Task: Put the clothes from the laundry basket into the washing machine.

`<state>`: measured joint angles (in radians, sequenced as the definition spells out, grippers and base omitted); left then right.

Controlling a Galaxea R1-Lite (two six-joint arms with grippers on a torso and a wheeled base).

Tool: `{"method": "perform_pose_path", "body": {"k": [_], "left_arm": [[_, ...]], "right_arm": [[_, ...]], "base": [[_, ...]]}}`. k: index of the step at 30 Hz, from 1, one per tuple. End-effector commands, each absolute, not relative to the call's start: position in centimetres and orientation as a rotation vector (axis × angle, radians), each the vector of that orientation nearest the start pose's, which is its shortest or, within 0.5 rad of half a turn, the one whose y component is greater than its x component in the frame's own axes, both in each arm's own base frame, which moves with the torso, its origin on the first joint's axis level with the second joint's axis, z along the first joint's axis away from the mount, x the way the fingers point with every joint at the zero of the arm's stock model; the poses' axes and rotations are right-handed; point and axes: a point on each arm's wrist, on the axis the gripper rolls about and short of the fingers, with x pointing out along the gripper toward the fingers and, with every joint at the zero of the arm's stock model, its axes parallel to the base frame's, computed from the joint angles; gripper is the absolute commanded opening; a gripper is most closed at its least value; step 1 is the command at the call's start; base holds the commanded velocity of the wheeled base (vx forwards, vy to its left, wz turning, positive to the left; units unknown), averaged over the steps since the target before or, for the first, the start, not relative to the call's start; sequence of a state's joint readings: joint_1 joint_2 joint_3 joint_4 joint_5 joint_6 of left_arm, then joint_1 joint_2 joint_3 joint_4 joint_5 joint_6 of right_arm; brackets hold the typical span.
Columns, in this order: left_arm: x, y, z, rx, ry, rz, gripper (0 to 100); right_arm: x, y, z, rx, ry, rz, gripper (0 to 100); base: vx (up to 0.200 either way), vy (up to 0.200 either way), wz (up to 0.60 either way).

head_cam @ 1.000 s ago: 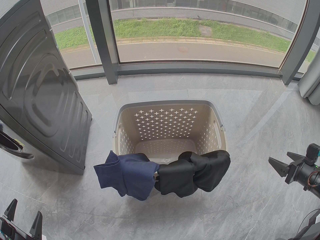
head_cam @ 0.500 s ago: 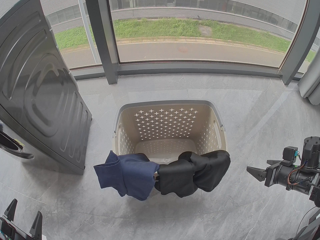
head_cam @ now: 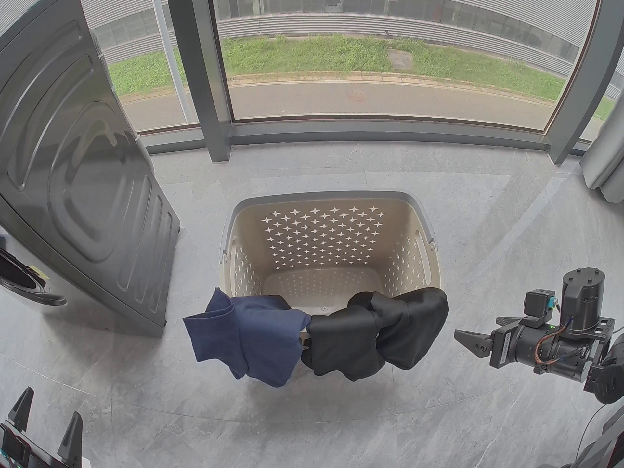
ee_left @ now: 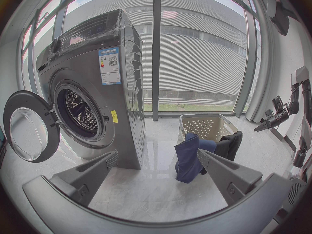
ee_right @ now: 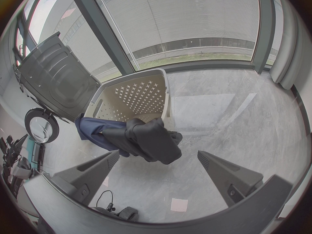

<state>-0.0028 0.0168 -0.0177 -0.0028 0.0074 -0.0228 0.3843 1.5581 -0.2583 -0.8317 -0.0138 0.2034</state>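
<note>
A beige laundry basket (head_cam: 427,229) stands on the floor ahead. Over its near rim hang a navy garment (head_cam: 250,339) and a black garment (head_cam: 380,333), also seen as navy garment (ee_left: 188,160) and black garment (ee_right: 152,142). The grey washing machine (head_cam: 78,164) stands at the left, its round door (ee_left: 29,125) swung open and its drum (ee_left: 79,111) bare. My right gripper (head_cam: 469,341) hovers low to the right of the black garment, open, fingers wide (ee_right: 157,153). My left gripper (head_cam: 45,417) is open at the near left (ee_left: 156,152), facing the machine and basket.
A glass wall with a dark pillar (head_cam: 201,66) runs behind the basket, and a curtain (head_cam: 608,157) hangs at the far right. A cable and small dark items (ee_right: 125,212) lie on the grey floor near me. Open floor surrounds the basket.
My right gripper has swung left and lower, from the far right edge toward the black garment. The left gripper and both garments have stayed put.
</note>
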Motion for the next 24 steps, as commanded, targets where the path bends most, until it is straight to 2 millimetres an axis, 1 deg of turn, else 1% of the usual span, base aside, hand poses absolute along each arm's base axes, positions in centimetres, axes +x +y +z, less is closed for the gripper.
{"method": "perform_pose_path", "body": {"k": [1,10,22,24], "left_arm": [[-2.3,0.0,7.6,-0.023,-0.002,0.005,100],[-2.3,0.0,7.6,-0.025,-0.002,0.005,100],[-2.3,0.0,7.6,-0.025,-0.002,0.005,100],[-2.3,0.0,7.6,-0.025,-0.002,0.005,100]], "right_arm": [[19.9,8.4,10.2,0.100,0.512,0.328,100],[22.0,9.3,9.5,0.097,0.515,0.315,100],[23.6,11.0,6.9,0.074,0.513,0.311,100],[24.2,11.3,6.3,0.072,0.497,0.296,100]], "base": [[0.000,0.000,0.00],[0.000,0.000,0.00],[0.000,0.000,0.00],[0.000,0.000,0.00]]}}
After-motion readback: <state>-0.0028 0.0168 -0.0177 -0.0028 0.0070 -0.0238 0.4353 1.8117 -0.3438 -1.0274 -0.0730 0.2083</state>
